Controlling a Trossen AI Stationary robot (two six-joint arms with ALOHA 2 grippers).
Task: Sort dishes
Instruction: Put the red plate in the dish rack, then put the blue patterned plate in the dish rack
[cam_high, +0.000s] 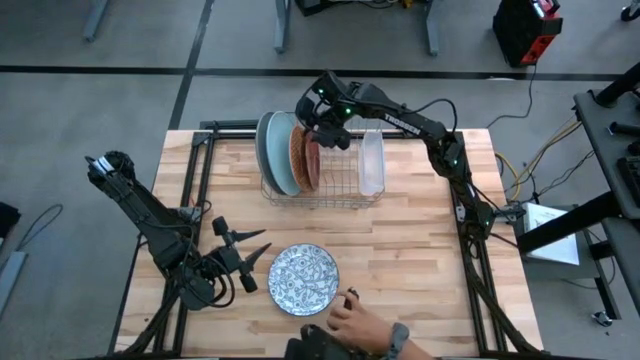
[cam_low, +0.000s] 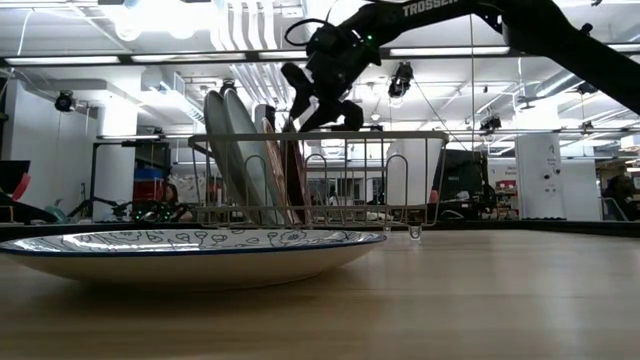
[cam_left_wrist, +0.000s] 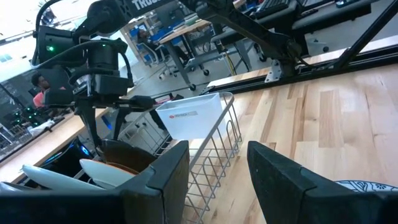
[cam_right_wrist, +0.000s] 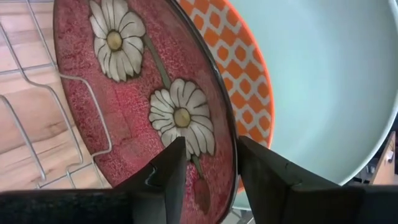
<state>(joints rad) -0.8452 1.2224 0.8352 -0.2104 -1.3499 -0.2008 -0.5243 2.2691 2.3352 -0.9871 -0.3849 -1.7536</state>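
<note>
Wire rack (cam_high: 322, 180), at the counter's (cam_high: 420, 250) far edge: grey plate (cam_high: 268, 150), pale blue plate (cam_high: 283, 155), orange-patterned plate (cam_right_wrist: 245, 68) and dark red daisy plate (cam_right_wrist: 143, 106) stood upright. Right gripper (cam_right_wrist: 208, 165): fingers spread astride the red plate's rim. Blue-and-white patterned plate (cam_high: 303, 280): laid flat near the front. Left gripper (cam_high: 248, 260): fingers spread beside it. A person's hand (cam_high: 355, 320) is seen at the front edge.

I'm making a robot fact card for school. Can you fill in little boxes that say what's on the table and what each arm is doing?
Rack: wire rack holding upright plates
In rack: grey plate, pale blue plate, orange patterned plate, dark red daisy plate
On table: blue-and-white patterned plate, lying flat
Also in rack: clear tub
Right gripper: open, straddling the red plate's rim
Left gripper: open, beside the flat plate
Person: hand at the near edge
</note>
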